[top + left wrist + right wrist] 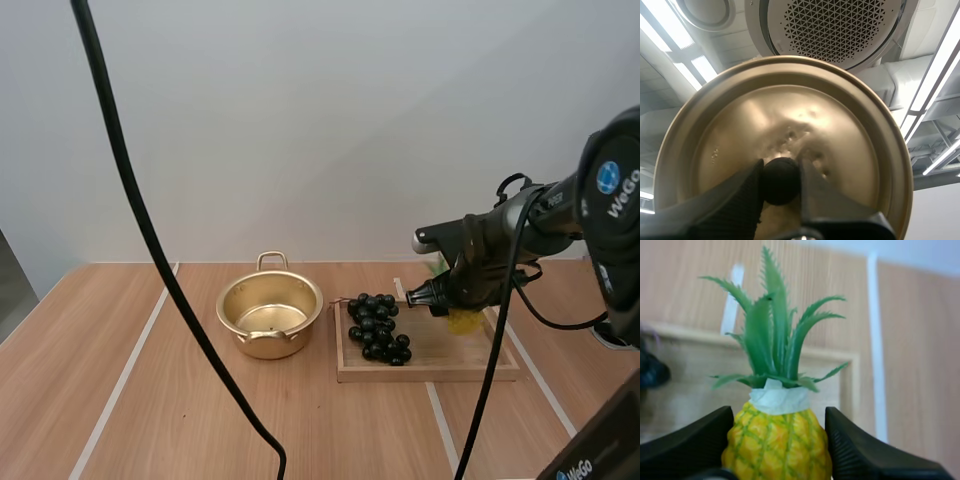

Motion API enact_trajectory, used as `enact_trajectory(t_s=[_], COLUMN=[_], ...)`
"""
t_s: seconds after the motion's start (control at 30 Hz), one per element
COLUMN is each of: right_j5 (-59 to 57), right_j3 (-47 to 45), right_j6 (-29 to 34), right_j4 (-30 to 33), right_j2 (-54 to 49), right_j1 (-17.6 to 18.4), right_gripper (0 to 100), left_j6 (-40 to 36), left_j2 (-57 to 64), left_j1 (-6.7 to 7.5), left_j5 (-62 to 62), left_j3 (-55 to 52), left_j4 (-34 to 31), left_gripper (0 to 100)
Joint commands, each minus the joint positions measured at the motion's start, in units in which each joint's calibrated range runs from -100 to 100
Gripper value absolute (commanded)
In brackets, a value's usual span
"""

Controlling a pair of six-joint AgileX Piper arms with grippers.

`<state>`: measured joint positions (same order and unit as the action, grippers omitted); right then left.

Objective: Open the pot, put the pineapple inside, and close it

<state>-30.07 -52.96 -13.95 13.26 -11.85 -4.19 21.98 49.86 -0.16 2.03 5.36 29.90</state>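
The golden pot (270, 315) stands open on the table, nothing inside it. Its lid (790, 125) is held up in the air, my left gripper (781, 182) shut on the black knob (781, 179). A small yellow pineapple (777, 445) with green leaves stands upright between the fingers of my right gripper (779, 415), which press on its two sides. In the high view this gripper (458, 308) hangs over the right half of the wooden tray (470, 372), and the pineapple (463, 321) shows just below it.
A bunch of dark grapes (377, 327) lies on the tray's left half, next to the pot. The tray's far rim (830, 356) runs behind the pineapple. White tape lines (125, 375) cross the wooden table.
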Motion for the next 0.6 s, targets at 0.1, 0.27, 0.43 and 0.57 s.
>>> enact_trajectory(t_s=[0.1, 0.27, 0.43, 0.57], right_j5=[15.81, 26.29, 36.03, 38.6], right_j3=[0.36, 0.36, 0.36, 0.36], right_j6=[0.54, 0.54, 0.61, 0.91], right_j4=[-1.45, -5.26, -6.89, -8.6], right_j2=[-17.88, -28.37, -38.32, -44.06], right_j1=[-0.17, -0.17, -0.17, -0.17], right_gripper=[0, 0, 0, 0], left_j6=[0.13, 0.13, 0.13, 0.13], left_j2=[0.43, 0.43, 0.43, 0.43], left_j1=[0.14, 0.14, 0.14, 0.14], left_j5=[0.86, 0.86, 0.86, 0.86], left_j3=[0.13, 0.13, 0.13, 0.13], left_j4=[-0.29, -0.29, -0.29, -0.29], left_gripper=[0, 0, 0, 0])
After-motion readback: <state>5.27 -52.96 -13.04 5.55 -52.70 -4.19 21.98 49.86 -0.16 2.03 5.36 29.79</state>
